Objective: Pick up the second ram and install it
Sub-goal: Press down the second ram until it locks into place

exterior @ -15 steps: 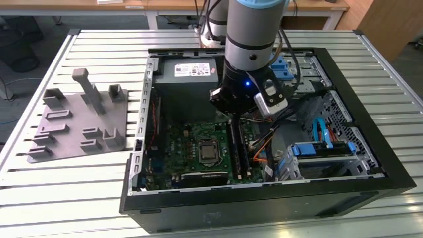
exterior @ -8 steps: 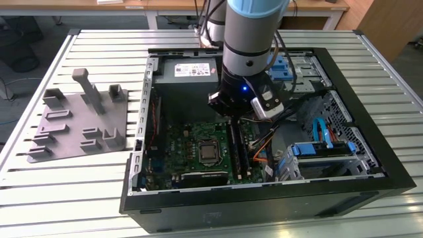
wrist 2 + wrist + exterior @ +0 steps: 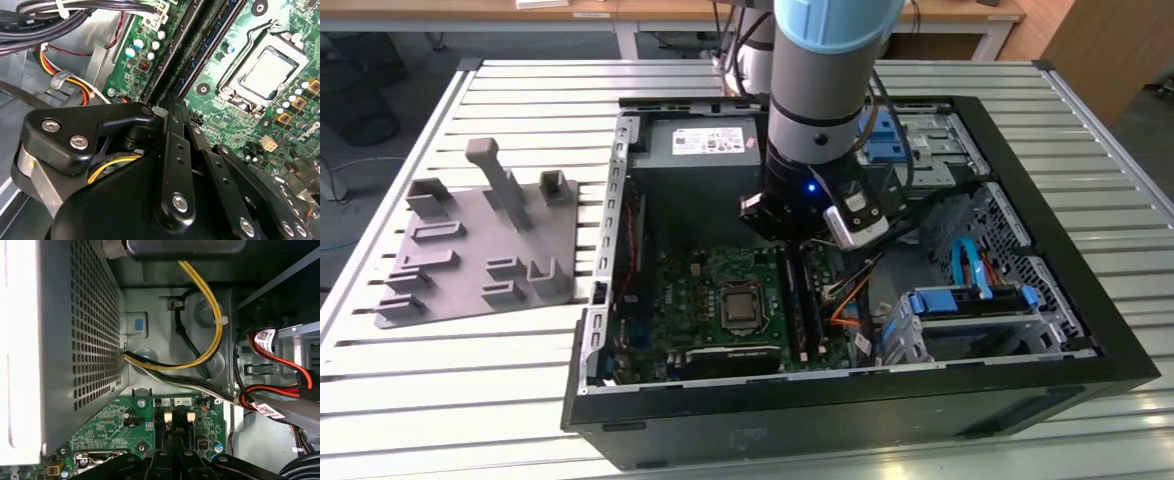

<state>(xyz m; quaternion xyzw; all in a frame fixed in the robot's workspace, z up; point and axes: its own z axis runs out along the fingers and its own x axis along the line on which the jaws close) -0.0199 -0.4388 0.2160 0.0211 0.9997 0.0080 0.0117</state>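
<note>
Green motherboard [image 3: 720, 300] lies flat in the open PC case [image 3: 1067, 300], and your arm [image 3: 821, 90] reaches down into it from the far side. Gripper [image 3: 794, 240] sits low over the long black RAM slots [image 3: 801, 300], just to the exterior view's right of the CPU socket [image 3: 743, 305]. In the second wrist view the gripper [image 3: 172, 107] has its black fingers [image 3: 175, 150] drawn close together, tips right at the slots [image 3: 200, 45]; can't tell if they're clamped on anything. The second ram can't be made out for sure: a thin dark strip lies along the slots [image 3: 172, 432] in both wrist views, but stick vs slot can't be told apart. Gray holder tray [image 3: 480, 250] w/ upright blocks sits on the slatted table [image 3: 400, 400], at the exterior view's left of the case. Yellow cable [image 3: 210, 315] loops beside the perforated metal PSU [image 3: 75, 340].
</note>
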